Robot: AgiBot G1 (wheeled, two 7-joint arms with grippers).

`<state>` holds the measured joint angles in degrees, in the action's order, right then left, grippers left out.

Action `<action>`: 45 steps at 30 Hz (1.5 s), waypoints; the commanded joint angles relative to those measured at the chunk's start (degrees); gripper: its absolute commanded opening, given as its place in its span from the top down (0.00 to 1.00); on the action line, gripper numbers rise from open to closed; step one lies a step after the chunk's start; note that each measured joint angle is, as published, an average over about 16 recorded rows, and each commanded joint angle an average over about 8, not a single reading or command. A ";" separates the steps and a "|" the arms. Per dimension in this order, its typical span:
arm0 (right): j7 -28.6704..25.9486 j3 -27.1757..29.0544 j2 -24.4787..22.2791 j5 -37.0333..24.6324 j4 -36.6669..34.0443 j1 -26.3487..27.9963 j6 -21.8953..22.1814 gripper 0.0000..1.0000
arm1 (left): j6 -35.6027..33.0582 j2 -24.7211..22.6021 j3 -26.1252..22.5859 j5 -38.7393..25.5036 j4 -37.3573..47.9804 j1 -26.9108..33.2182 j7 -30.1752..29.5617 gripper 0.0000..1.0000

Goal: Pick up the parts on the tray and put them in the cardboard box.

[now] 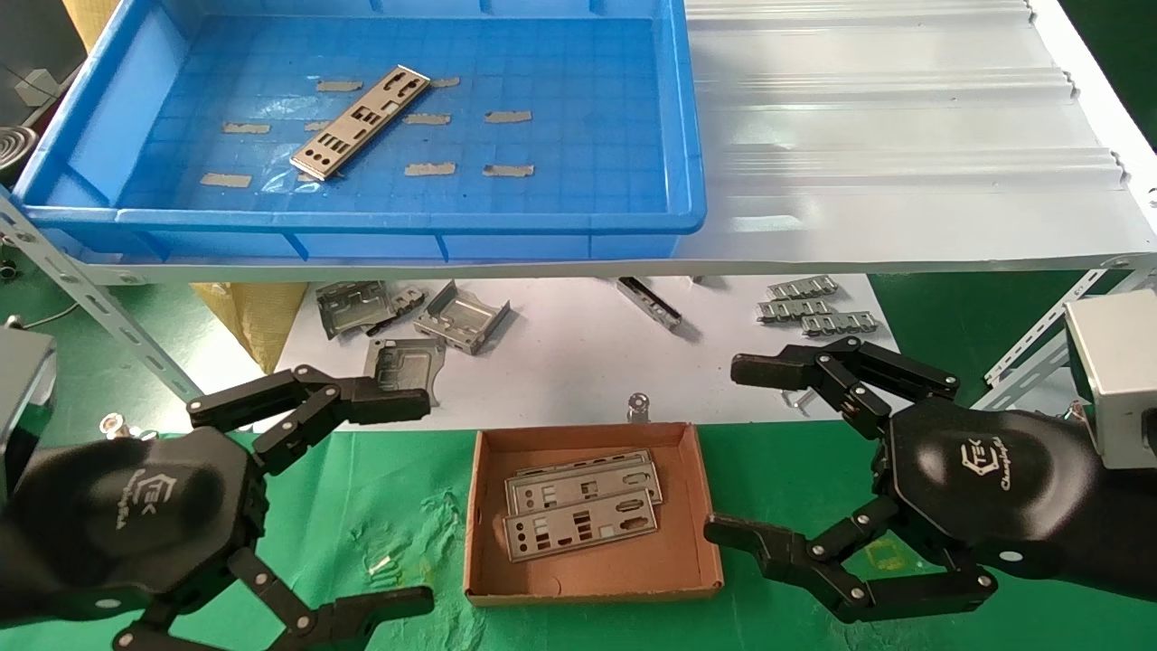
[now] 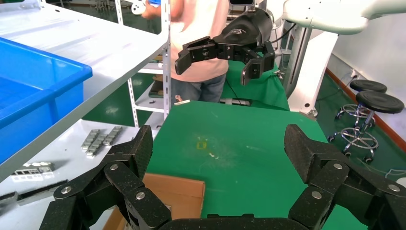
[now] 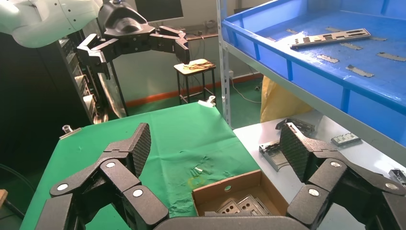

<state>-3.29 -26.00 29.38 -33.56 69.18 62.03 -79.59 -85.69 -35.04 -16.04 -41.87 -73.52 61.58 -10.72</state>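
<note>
Left gripper: black left gripper (image 1: pixel 357 502) hangs over the green-covered surface (image 1: pixel 389 506), jaws spread wide, holding nothing.
Tray: large shallow bright blue plastic tray (image 1: pixel 687 136) sits on the white shelf (image 1: pixel 904 136), up and beyond the left gripper, grey tape scraps on its gridded floor.
Part in tray: one thin flat silver punched metal plate (image 1: pixel 361 121) lies slanted on the tray floor, well apart from both grippers.
Cardboard box: small shallow brown cardboard box (image 1: pixel 592 588) rests on the green surface between the two grippers.
Parts in box: three silver punched plates (image 1: pixel 583 504) lie flat inside, overlapping one another.
Other metal: bent grey metal brackets (image 1: pixel 411 321) and small ridged silver clips (image 1: pixel 813 307) lie on the white sheet under the shelf, beyond the grippers.
Right gripper: black right gripper (image 1: pixel 737 452) hangs just right of the box, jaws spread wide, empty.
</note>
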 commanded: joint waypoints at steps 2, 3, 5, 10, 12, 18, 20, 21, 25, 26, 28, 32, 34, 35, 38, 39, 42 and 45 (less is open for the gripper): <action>0.00 0.00 0.00 0.00 0.00 0.00 0.00 0.00 | 0.00 0.00 0.00 0.00 0.00 0.00 0.00 0.00; 0.00 0.00 0.00 0.00 0.00 0.00 0.00 0.00 | 0.00 0.00 0.00 0.00 0.00 0.00 0.00 0.00; 0.00 0.00 0.00 0.00 0.00 0.00 0.00 0.00 | 0.00 0.00 0.00 0.00 0.00 0.00 0.00 0.00; 0.00 0.00 0.00 0.00 0.00 0.00 0.00 0.00 | 0.00 0.00 0.00 0.00 0.00 0.00 0.00 0.00; 0.00 0.00 0.00 0.00 0.00 0.00 0.00 0.00 | 0.00 0.00 0.00 0.00 0.00 0.00 0.00 0.00; 0.00 0.00 0.00 0.00 0.00 0.00 0.00 0.00 | 0.00 0.00 0.00 0.00 0.00 0.00 0.00 0.00; 0.00 0.00 0.00 0.00 0.00 0.00 0.00 0.00 | 0.00 0.00 0.00 0.00 0.00 0.00 0.00 0.00; 0.00 0.00 0.00 0.00 0.00 0.00 0.00 0.00 | 0.00 0.00 0.00 0.00 0.00 0.00 0.00 0.00; 0.00 0.00 0.00 0.00 0.00 0.00 0.00 0.00 | 0.00 0.00 0.00 0.00 0.00 0.00 0.00 0.00; 0.00 0.00 0.00 0.00 0.00 0.00 0.00 0.00 | 0.00 0.00 0.00 0.00 0.00 0.00 0.00 0.00; 0.00 0.00 0.00 0.00 0.00 0.00 0.00 0.00 | 0.00 0.00 0.00 0.00 0.00 0.00 0.00 0.00; 0.00 0.00 0.00 0.00 0.00 0.00 0.00 0.00 | 0.00 0.00 0.00 0.00 0.00 0.00 0.00 0.00; 0.00 0.00 0.00 0.00 0.00 0.00 0.00 0.00 | 0.00 0.00 0.00 0.00 0.00 0.00 0.00 0.00; 0.00 0.00 0.00 0.00 0.00 0.00 0.00 0.00 | 0.00 0.00 0.00 0.00 0.00 0.00 0.00 0.00; 0.00 0.00 0.00 0.00 0.00 0.00 0.00 0.00 | 0.00 0.00 0.00 0.00 0.00 0.00 0.00 0.00; 0.00 0.00 0.00 0.00 0.00 0.00 0.00 0.00 | 0.00 0.00 0.00 0.00 0.00 0.00 0.00 0.00; 0.00 0.00 0.00 0.00 0.00 0.00 0.00 0.00 | 0.00 0.00 0.00 0.00 0.00 0.00 0.00 0.00; 0.00 0.00 0.00 0.00 0.00 0.00 0.00 0.00 | 0.00 0.00 0.00 0.00 0.00 0.00 0.00 0.00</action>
<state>-3.29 -26.00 29.38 -33.56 69.18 62.03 -79.59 -85.69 -35.04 -16.04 -41.87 -73.52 61.58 -10.72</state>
